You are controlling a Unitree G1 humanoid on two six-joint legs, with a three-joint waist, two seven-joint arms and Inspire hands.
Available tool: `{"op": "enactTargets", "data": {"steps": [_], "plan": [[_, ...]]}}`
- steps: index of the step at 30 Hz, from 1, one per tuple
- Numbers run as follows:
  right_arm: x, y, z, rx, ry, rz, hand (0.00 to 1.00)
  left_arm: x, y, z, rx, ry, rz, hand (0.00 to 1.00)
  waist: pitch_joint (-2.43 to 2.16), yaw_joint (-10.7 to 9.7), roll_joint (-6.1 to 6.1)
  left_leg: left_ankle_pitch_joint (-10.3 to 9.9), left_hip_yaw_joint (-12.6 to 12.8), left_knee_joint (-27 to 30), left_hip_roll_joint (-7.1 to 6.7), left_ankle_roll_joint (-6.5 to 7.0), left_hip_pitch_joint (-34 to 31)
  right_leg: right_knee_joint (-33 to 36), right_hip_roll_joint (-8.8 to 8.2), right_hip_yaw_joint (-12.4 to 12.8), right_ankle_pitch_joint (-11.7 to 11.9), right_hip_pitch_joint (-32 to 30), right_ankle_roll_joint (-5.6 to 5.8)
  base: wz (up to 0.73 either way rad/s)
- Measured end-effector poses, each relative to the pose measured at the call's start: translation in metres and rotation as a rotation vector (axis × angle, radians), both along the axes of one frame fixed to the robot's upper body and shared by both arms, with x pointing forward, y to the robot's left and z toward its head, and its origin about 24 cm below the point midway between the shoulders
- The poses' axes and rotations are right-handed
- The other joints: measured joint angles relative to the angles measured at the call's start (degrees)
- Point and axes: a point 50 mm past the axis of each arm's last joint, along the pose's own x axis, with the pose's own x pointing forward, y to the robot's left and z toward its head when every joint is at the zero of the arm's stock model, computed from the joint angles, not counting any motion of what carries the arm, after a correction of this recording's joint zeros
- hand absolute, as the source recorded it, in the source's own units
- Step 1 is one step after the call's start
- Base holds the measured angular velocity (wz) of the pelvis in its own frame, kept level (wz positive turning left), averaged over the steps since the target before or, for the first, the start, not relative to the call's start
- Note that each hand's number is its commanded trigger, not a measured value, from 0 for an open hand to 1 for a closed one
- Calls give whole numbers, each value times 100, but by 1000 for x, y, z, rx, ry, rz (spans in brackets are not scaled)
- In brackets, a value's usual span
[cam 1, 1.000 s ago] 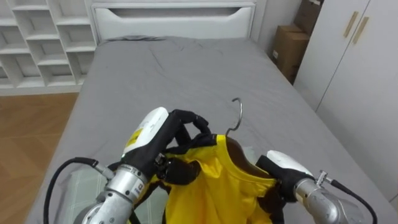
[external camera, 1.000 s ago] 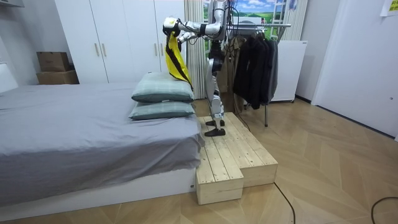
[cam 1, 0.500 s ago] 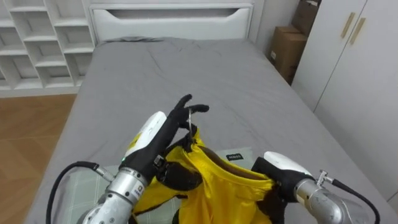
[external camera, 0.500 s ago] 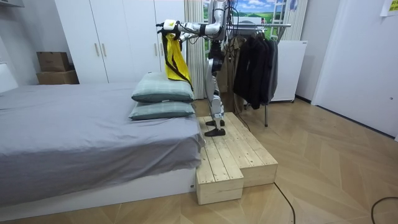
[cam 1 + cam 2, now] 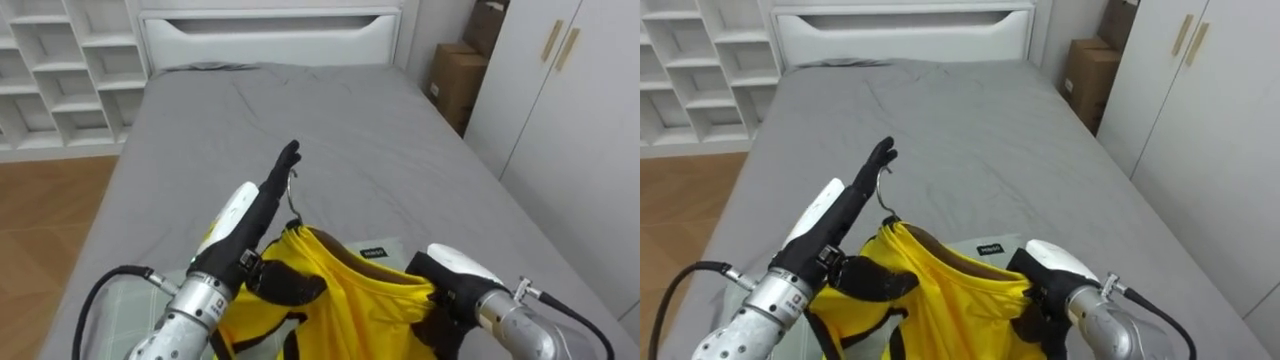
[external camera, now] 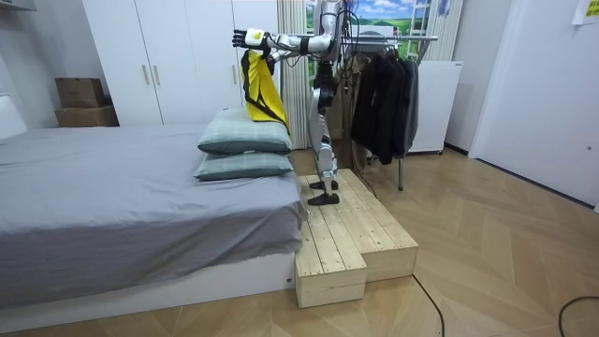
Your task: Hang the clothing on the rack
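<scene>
— Start at the far left. What stands there?

— A white shelf unit, well out beyond the left hand. Its open compartments look bare as far as they show.

— And that hand?

— Stretched flat, nothing clenched. The hanger hook hangs right at its straight fingers, and the yellow garment drapes below it, spanning across to the right hand.

— Does the right hand grip the cloth?

— Yes. It is tucked against the garment's far edge.

— Which step is this, then?

— I'd judge the garment is already on its hanger and raised above the bed; hanging it is not yet done. The clothes rail, already carrying dark clothes, stands behind the robot, so the next move likely calls for turning around while keeping the hook from slipping off those straight fingers.

— Anything right of the right hand?

— A cardboard box, well beyond it. Its contents can't be seen.
</scene>
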Motion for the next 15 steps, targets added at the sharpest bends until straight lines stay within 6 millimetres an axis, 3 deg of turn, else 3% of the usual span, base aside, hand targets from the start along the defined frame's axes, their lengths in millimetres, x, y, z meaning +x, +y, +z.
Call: {"op": "enactTargets", "data": {"steps": [8, 15], "plan": [[-8, -1, -7, 182, 8, -84, 100, 0, -1, 2, -18, -30, 9, 0, -8, -4, 8, 1, -13, 16, -3, 0, -18, 4, -5, 2, 0, -32, 1, 0], [-13, -4, -11, 231, 0, -136, 100, -1, -2, -4, -33, -5, 20, 0, -31, -18, 46, 1, -5, 79, -5, 0, -5, 0, -15, -6, 0, 11, 1, 0]]}}
